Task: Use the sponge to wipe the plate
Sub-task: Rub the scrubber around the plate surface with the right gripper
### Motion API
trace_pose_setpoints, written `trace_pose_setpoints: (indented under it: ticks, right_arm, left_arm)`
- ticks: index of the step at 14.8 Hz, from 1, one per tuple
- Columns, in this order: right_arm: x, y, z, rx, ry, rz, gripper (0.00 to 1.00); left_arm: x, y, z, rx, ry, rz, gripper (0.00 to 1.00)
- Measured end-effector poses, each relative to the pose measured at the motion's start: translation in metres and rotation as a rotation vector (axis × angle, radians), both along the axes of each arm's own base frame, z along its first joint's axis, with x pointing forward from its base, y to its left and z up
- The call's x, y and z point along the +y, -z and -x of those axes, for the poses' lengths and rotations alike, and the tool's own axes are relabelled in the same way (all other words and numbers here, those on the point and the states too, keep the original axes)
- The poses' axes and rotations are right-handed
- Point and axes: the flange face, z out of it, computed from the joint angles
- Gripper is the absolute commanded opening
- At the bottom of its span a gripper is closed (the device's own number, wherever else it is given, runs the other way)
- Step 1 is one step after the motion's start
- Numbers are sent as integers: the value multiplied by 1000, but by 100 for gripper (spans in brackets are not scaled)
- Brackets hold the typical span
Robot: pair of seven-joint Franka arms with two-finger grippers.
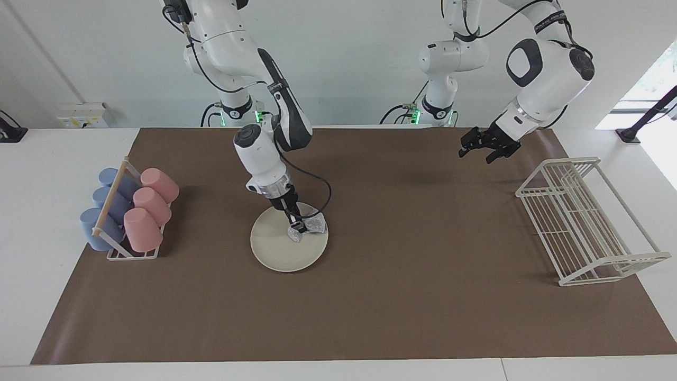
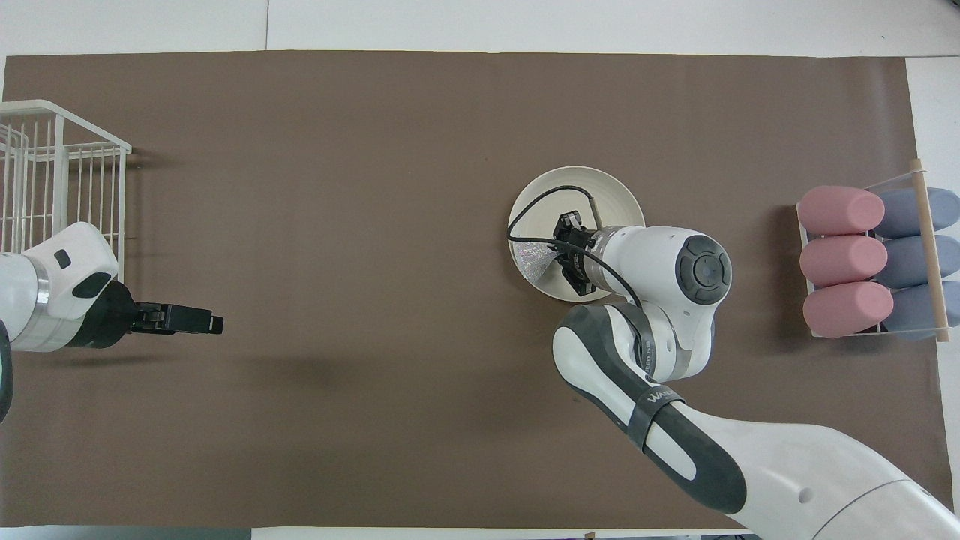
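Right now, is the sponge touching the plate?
Touching. In the facing view the sponge, gripped by the right end effector, rests flat on the plate with no gap beneath it.

Glittery sponge (image 1: 312,226) – on cream plate (image 1: 275,248)

The right arm (image 2: 675,270) hides part of the plate (image 2: 547,191).
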Motion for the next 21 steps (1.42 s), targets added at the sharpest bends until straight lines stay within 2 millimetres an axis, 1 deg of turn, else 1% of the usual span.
trace_pose_setpoints:
  ticks: [1, 2, 3, 5, 6, 7, 8, 10, 11, 14, 15, 16, 17, 21]
  right_arm:
    - [-3, 0, -1, -5, -11, 4, 0]
    - [-11, 0, -4, -18, -38, 13, 0]
    - [-25, 0, -10, -36, -68, 26, 0]
    - [-63, 1, -21, -62, -104, 53, 0]
    - [-76, 1, -25, -67, -108, 61, 0]
    - [-80, 1, -26, -69, -109, 63, 0]
    - [-79, 1, -25, -69, -109, 63, 0]
    - [-73, 1, -24, -66, -105, 59, 0]
    - [-63, 1, -21, -61, -94, 51, 0]
    - [-6, 1, -3, -53, -23, 10, 0]
    - [9, 3, 3, -57, -10, 1, 0]
    - [18, 3, 7, -62, -5, -5, 0]
    - [20, 4, 8, -65, -5, -6, 0]
    - [20, 3, 6, -50, -6, -7, 0]
  left_arm:
    - [0, 0, 0, 0, 0, 0, 100]
    - [0, 0, 0, -1, 1, 0, 100]
    - [-1, -1, 0, -2, 1, 0, 100]
    - [-1, -1, 0, -3, 1, -1, 100]
    - [-1, -1, 0, -3, 1, -1, 100]
    - [-1, -1, 0, -3, 1, -1, 100]
    - [-1, -1, -1, -4, 1, -1, 100]
    - [-1, -1, -1, -5, 1, -1, 100]
    - [-1, -1, -1, -5, 1, -1, 100]
    - [-1, -2, -1, -6, 0, -1, 100]
    - [-1, -2, -1, -6, 0, -1, 100]
    - [-1, -2, -1, -6, 0, -1, 100]
    - [-1, -2, -1, -7, 0, -1, 100]
    - [-1, -2, -1, -8, 0, -1, 100]
